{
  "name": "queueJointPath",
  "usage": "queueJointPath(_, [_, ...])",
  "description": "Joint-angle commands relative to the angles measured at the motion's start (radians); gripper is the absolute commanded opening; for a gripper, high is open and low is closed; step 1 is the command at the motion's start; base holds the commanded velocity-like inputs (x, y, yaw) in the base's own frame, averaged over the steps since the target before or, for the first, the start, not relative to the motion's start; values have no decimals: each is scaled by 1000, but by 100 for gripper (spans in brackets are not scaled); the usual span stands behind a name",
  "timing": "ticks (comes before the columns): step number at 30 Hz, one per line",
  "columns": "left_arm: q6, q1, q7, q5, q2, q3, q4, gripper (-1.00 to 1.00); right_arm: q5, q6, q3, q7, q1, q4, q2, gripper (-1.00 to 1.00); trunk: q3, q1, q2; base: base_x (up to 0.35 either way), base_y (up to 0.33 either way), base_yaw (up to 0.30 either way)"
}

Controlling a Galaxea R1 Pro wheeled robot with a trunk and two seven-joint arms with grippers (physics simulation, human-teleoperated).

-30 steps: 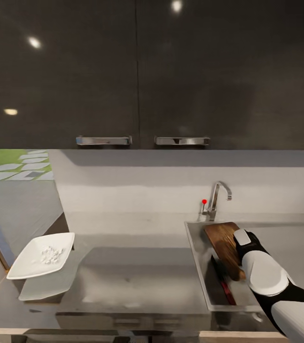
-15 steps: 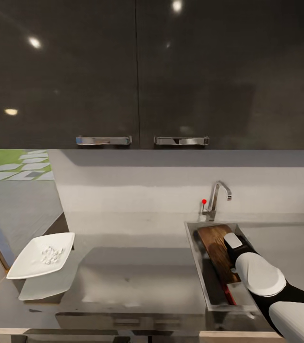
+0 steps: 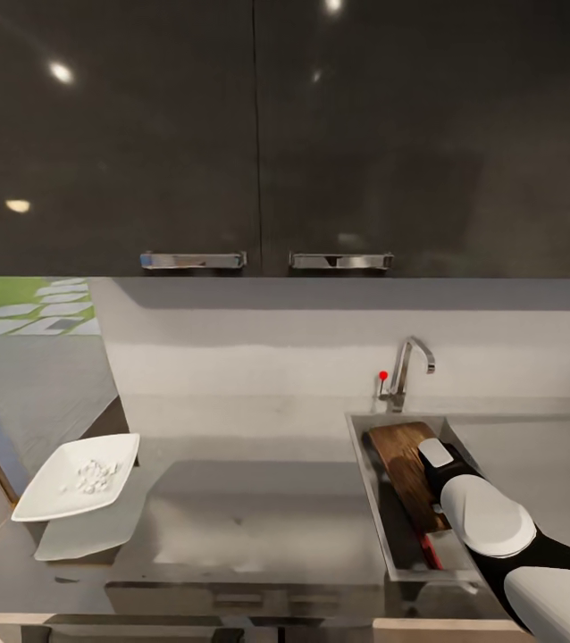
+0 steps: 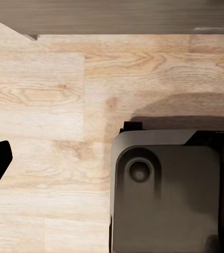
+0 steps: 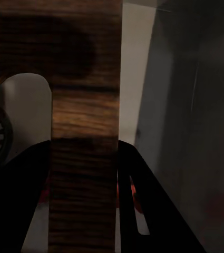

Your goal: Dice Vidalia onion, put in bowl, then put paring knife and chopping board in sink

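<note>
- The chopping board [image 3: 407,471] lay inside the sink [image 3: 370,487], tilted along the basin; its dark brown grain showed from the head view; in the right wrist view the board [image 5: 84,158] ran straight between the two dark fingers [image 5: 143,200]
- The right end effector [image 5: 84,211] was closed on the chopping board, one finger on each side of the wood; from the head camera the right arm reached down into the basin over the board's far end
- The paring knife [image 3: 427,546] rested in the sink too, beside the board; its red handle peeked out near the front wall of the basin; a red glint showed low in the right wrist view, too dim to name surely
- The chrome tap [image 3: 406,368] with its red dot stood behind the sink
- The white bowl [image 3: 78,476] sat at the left end of the grey bench [image 3: 249,500], well apart from the sink; pale diced onion [image 3: 94,473] lay heaped in it
- The left wrist camera looked down on a pale wooden floor [image 4: 48,95] and a dark grey part of the robot [image 4: 164,190]; whether the left end effector was open or closed I cannot tell
</note>
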Motion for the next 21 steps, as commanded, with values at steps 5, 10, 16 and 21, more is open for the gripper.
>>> queueJointPath(5, [-7, -1, 0, 10, 0, -9, 4, 100, -3, 10, 3, -2, 0, -3, 1, -100, -9, 0, -1, 0, 0, 0])
queueJointPath(10, [-7, -1, 0, 10, -2, -9, 4, 100, -3, 10, 3, -2, 0, -2, 1, -100, -17, 0, -1, 0, 0, 0])
queueJointPath(16, [-7, -1, 0, 10, -2, -9, 4, 100, -3, 10, 3, -1, 0, -1, 1, -100, -26, 0, -1, 0, 0, 0])
queueJointPath(21, [-7, -1, 0, 10, -2, -9, 4, 100, -3, 10, 3, 0, 1, 11, 1, -100, -34, 0, -1, 0, 0, 0])
